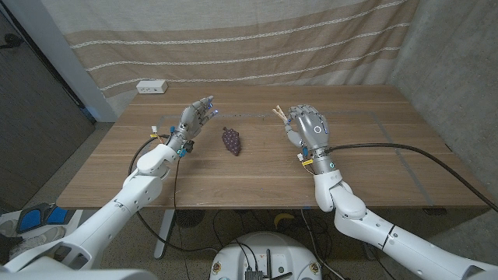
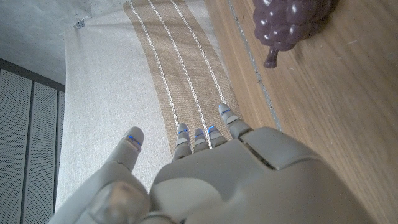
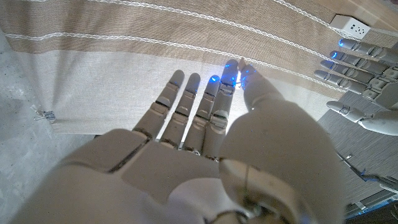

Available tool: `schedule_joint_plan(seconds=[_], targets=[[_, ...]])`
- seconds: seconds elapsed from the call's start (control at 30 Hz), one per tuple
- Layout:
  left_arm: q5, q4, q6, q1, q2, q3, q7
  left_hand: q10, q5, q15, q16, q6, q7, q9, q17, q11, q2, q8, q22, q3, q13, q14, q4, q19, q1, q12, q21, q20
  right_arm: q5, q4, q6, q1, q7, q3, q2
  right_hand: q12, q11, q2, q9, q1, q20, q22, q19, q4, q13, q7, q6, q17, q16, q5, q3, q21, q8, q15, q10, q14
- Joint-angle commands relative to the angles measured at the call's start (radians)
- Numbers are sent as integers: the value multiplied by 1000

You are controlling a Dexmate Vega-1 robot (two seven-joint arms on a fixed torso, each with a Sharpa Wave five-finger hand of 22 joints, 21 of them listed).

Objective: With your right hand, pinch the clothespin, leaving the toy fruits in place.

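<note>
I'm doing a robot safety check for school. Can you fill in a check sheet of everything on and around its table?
Surface: wooden table, bare wood.
Job's things: clothespin pinched at the right hand's fingertips, lifted off the table; toy grapes lie between the hands.
Clutter: white power strip at the far left edge.
Hands: left hand raised, fingers apart, holds nothing.
Cables: black cable across the table's right side; another looped by the left wrist.
Surroundings: striped curtain behind.

wooden table [image 1: 366, 167], toy grapes [image 1: 232, 141], power strip [image 1: 152, 87]
</note>
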Motion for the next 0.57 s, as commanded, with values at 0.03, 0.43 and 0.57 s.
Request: schedule_joint_plan(seconds=[0.03,0.43,0.57], targets=[[-15,20,-1,-6,0,-6,-24,-3,3,4,3,1,-5,4,2,-1,27,-1,5,2,3,-1,-6,3,-5,3,-1,4,-32,-16,-18,1,30,2,-6,-4,-67,3,6,16,-2,1,5,1,4,-1,14,2,-1,4,10,7,-3,-165,72,7],[-37,17,4,7,17,-22,-43,-3,3,4,3,2,-5,4,2,-1,27,-1,5,2,3,0,-7,3,-6,3,-1,5,-71,-42,-44,-2,78,-6,-9,-5,-67,1,6,16,-2,0,5,1,7,-2,16,2,-3,3,13,8,-8,-166,77,10],[-43,20,6,7,18,-25,-50,-3,3,3,2,2,-5,4,2,-1,27,-1,5,1,3,-1,-7,3,-6,3,-1,6,-71,-46,-48,-2,90,-5,-4,-5,-67,0,6,15,-3,0,4,1,8,-3,16,2,-4,3,14,8,-10,-166,79,10]])
